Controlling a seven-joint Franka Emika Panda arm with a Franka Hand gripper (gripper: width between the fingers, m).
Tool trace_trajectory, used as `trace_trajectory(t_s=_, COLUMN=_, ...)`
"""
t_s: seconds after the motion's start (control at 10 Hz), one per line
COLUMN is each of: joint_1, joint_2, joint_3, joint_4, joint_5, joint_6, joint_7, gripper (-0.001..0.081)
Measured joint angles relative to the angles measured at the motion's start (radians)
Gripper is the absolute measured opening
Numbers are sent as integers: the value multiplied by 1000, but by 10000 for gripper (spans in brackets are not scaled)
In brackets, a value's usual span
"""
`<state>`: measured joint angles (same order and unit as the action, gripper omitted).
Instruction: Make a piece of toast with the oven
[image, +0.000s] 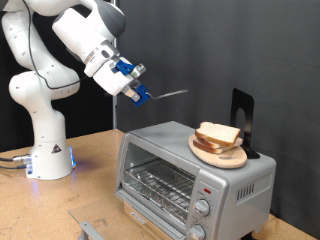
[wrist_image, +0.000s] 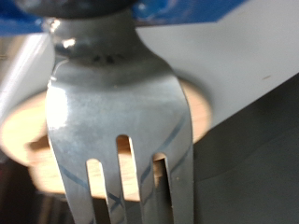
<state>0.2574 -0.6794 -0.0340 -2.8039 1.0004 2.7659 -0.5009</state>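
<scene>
The white, jointed robot arm (image: 60, 45) rises from its base, bends at the elbow and reaches toward the exterior view's right. Its blue-fingered two-finger gripper (image: 136, 92) is raised and clamps a metal fork handle.

Oven (image: 190, 177): silver-grey casing, glass door open, a grey wire rack inside, a red mark beside its two grey knobs. Two slices of toast (image: 219, 135): pale tan with a darker brown crust, on a light wooden plate (image: 216, 156). Arm white; gripper (image: 137, 92) with blue parts, fork (wrist_image: 120, 121) shiny silver; table (image: 40, 210) light brown wood.
</scene>
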Motion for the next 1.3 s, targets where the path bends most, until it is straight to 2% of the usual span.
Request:
trace_trajectory(t_s=0.1, joint_1=-11, joint_2=10, joint_3=0, joint_4=-2, joint_5=5, joint_6=24, joint_7=16, gripper=494)
trace_trajectory(t_s=0.4, joint_1=-111, joint_2=53, joint_3=-16, joint_4=-1, joint_5=-83, joint_6=-42, joint_7=72, gripper=494)
trace_trajectory(t_s=0.5, joint_1=-125, joint_2=65, joint_3=-34, joint_4=2, joint_5=-88, joint_6=-61, joint_7=58, gripper=494)
trace_trajectory(t_s=0.7, joint_1=-126, joint_2=80, joint_3=-78, joint_4=13, joint_5=-88, joint_6=-105, joint_7=14, gripper=494)
trace_trajectory(t_s=0.8, joint_1=-126, joint_2=80, joint_3=-75, joint_4=13, joint_5=-88, joint_6=-104, joint_7=16, gripper=494)
trace_trajectory(t_s=0.9, joint_1=-132, joint_2=80, joint_3=-67, joint_4=13, joint_5=-111, joint_6=-114, joint_7=47, gripper=494)
trace_trajectory(t_s=1.1, joint_1=-180, joint_2=93, joint_3=-30, joint_4=35, joint_5=-223, joint_6=-187, joint_7=194, gripper=494)
trace_trajectory(t_s=1.3, joint_1=-203, joint_2=145, joint_3=-19, joint_4=90, joint_5=-285, joint_6=-245, joint_7=266, gripper=494)
